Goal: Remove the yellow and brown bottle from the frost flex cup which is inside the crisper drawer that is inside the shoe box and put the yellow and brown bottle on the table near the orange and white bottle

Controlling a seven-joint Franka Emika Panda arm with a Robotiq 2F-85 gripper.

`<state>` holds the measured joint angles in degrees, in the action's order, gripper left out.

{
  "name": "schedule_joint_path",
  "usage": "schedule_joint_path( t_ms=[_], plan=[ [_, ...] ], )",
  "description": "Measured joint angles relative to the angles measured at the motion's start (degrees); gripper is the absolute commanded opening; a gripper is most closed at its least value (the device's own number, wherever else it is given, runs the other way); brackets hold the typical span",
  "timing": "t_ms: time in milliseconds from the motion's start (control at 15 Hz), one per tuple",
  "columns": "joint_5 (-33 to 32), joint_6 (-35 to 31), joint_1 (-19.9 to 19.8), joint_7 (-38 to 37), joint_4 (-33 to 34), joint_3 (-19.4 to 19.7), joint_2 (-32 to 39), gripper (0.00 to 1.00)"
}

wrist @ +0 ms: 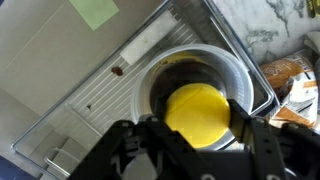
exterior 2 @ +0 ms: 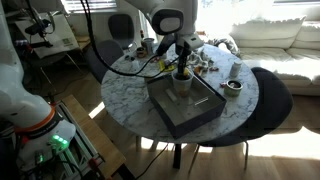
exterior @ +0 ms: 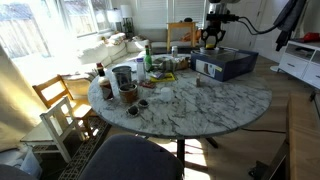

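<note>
Where the gripper stands: my gripper (wrist: 197, 138) hangs straight above the box (exterior: 225, 66), which sits toward the 2 o'clock edge of the table (exterior: 190, 105) in an exterior view.
Bottle: the bottle (wrist: 195, 112) is upright inside the cup (wrist: 228, 65), and its yellow top shows in the wrist view. The brown part shows as a dark ring around it.
Nesting: the cup sits in the clear ribbed drawer (wrist: 105, 95), and the drawer lies in the box. A green note (wrist: 95, 10) is stuck to the box floor at 11 o'clock.
Tool state: my fingers (wrist: 140, 150) flank the yellow top at 9 and 3 o'clock, close against it. Most likely they already pinch it.
Step in hand: taking hold of the bottle, judged from this. It has not been lifted out.
Next move: confirm a firm hold on the top, then rise straight until clear of the cup rim and the box wall. Tilting could drag the cup along.
Set-down: the clutter (exterior: 150, 68) lies toward 10 o'clock on the table. I cannot pick out the orange and white bottle with confidence.
</note>
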<state>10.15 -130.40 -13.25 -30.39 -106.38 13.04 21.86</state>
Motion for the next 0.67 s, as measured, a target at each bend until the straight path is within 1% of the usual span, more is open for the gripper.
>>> schedule_joint_path(
  t_ms=[400,667],
  plan=[
    [-0.97,2.66,0.86,-2.35,0.12,0.52,-3.70,0.37],
    [-3.71,7.93,1.16,-5.07,1.59,0.93,-6.64,0.37]
  ],
)
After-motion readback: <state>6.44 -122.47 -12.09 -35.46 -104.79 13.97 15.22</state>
